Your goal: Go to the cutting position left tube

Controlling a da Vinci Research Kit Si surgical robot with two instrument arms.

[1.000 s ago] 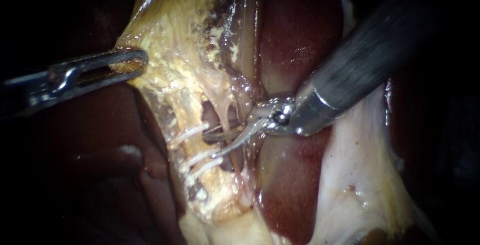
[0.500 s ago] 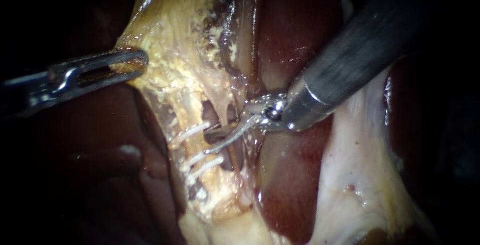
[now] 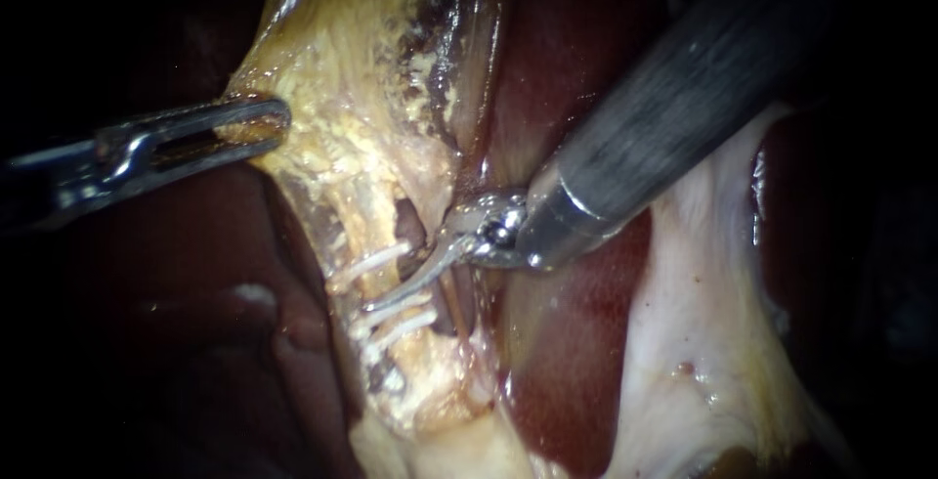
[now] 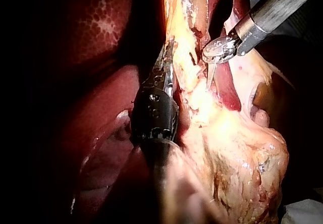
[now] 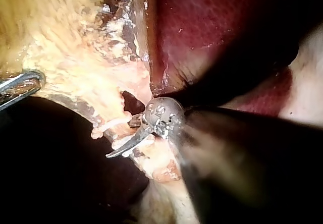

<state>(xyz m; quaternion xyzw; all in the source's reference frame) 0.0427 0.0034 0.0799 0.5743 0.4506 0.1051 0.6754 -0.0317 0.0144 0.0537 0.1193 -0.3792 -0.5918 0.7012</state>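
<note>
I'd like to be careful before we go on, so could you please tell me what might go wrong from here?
The right tool has its curved tip right among the white clips on the tube; it could snag one or cut too close. The left tool holds the yellow tissue taut; a slip there might shift the tube against the blades.

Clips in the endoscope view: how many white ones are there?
3 clips: one above the right instrument's tip, two close together just below it. Others may be hidden.
</note>
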